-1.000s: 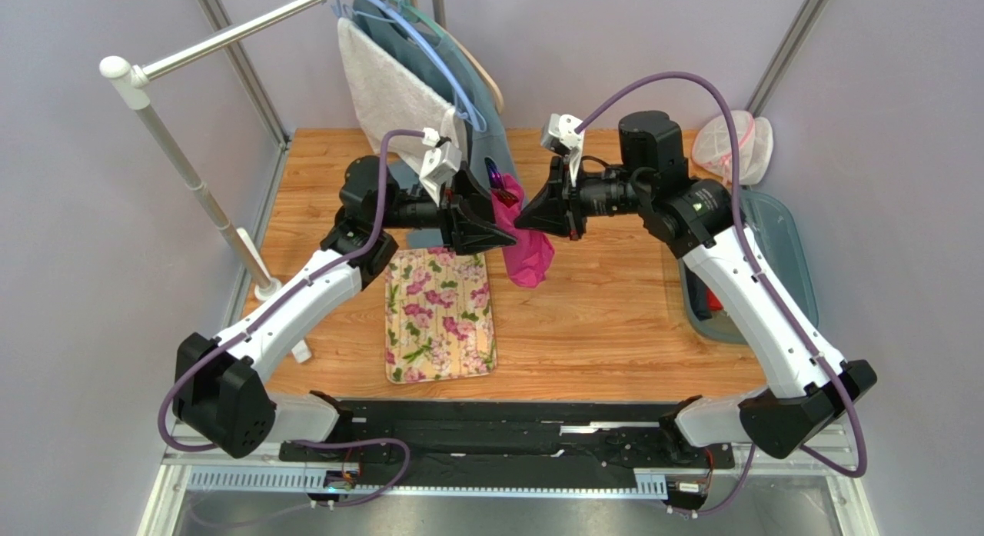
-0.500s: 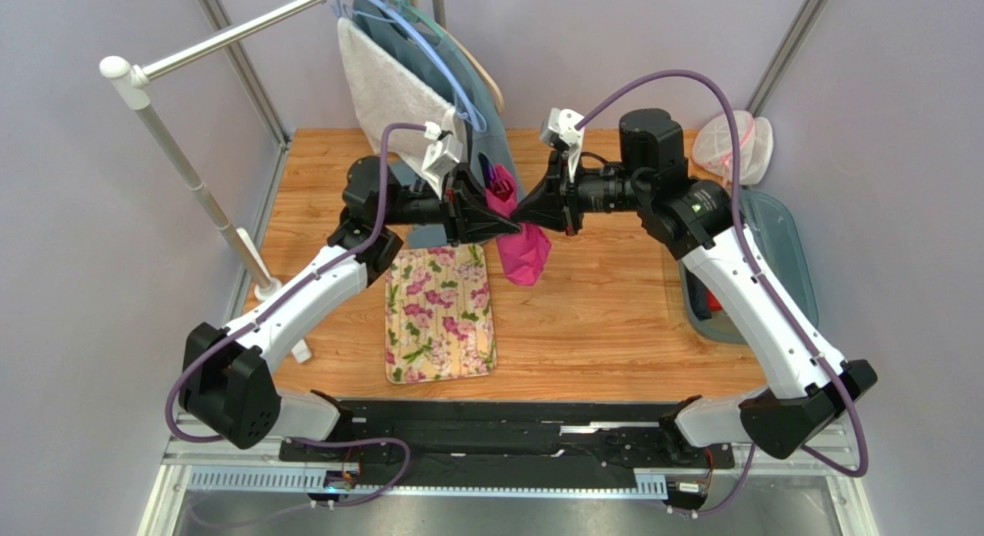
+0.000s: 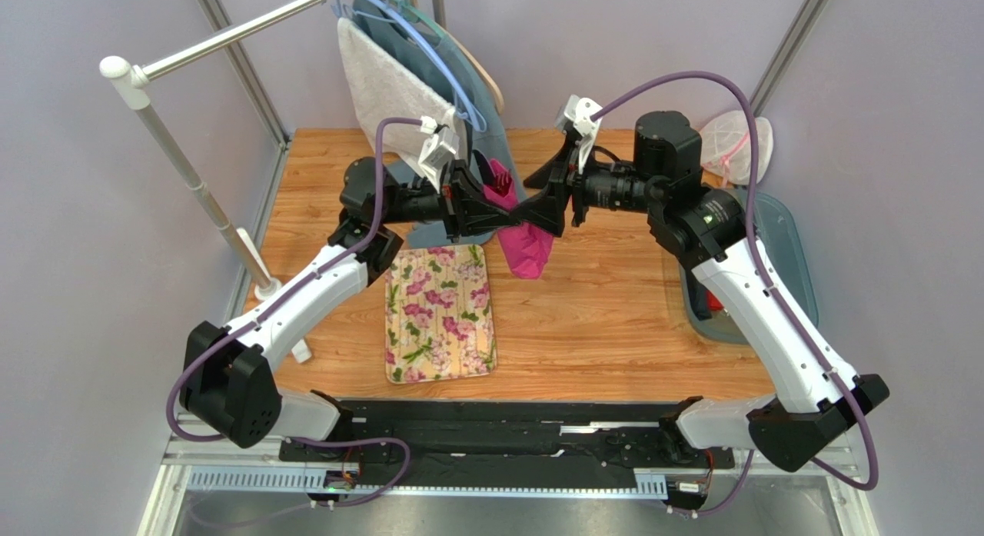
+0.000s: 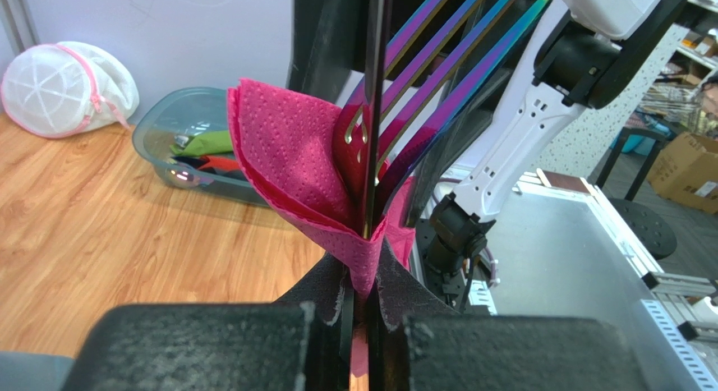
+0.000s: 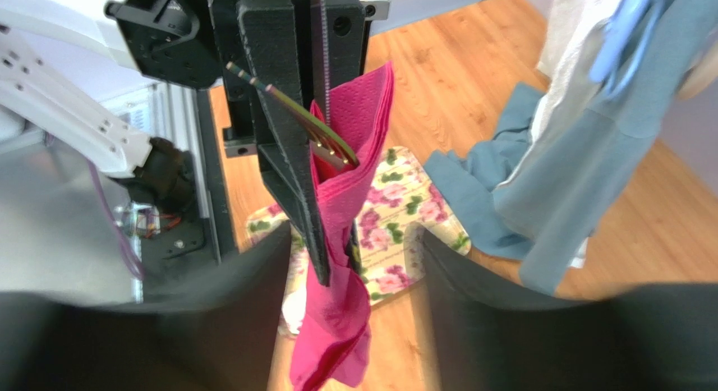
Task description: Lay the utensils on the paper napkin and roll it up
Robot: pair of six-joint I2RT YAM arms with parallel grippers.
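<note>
The magenta paper napkin [image 3: 527,250] hangs in mid-air above the table, wrapped around the utensils [image 4: 438,63], whose iridescent tines stick out of its top. My left gripper [image 4: 361,273] is shut on the napkin [image 4: 295,155] and holds the bundle. In the right wrist view the left gripper's fingers [image 5: 286,138] pinch the napkin [image 5: 345,324], and a utensil [image 5: 324,143] pokes out of it. My right gripper [image 5: 350,265] is open. Its fingers stand on either side of the napkin's hanging tail, apart from it. From above, both grippers meet at the bundle, left gripper [image 3: 505,217], right gripper [image 3: 548,205].
A cream flowered mat [image 3: 439,311] lies on the wooden table below the left arm. A grey-blue cloth [image 5: 472,189] and hanging clothes [image 3: 404,86] are at the back. A teal bin [image 3: 772,277] and a mesh bag [image 3: 733,144] sit at the right. A white rack pole [image 3: 185,167] stands left.
My left gripper has shut on the napkin bundle. My right gripper has let go, opened, and risen a little.
</note>
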